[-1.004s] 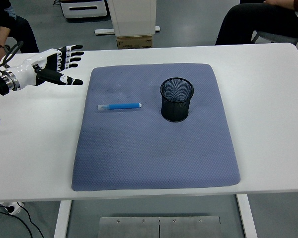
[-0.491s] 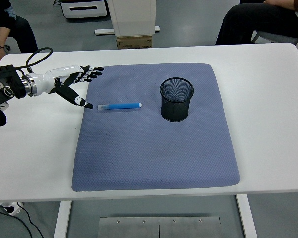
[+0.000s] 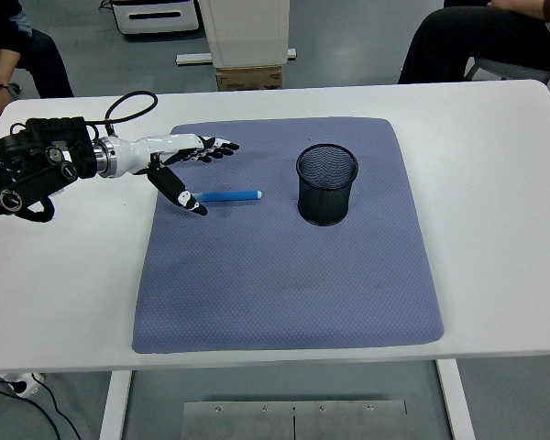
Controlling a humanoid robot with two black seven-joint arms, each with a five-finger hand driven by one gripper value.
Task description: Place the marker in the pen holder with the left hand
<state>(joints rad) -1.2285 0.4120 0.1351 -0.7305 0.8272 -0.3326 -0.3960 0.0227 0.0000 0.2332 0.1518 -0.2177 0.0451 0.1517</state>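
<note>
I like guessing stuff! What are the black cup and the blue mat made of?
The black cup looks like metal wire mesh, matte black: you can see through its tiny holes. The blue mat seems soft foam or fabric, with a fine dimpled texture and rounded edges. I can't be sure of either.

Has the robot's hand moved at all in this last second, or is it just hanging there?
Yes. The left hand has moved right, from over the bare white table onto the grey mat; its fingers are open over the blue marker's left end.

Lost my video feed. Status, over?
Left hand open over marker's left end, no grasp. Marker flat on mat. Pen holder upright, path clear.
</note>
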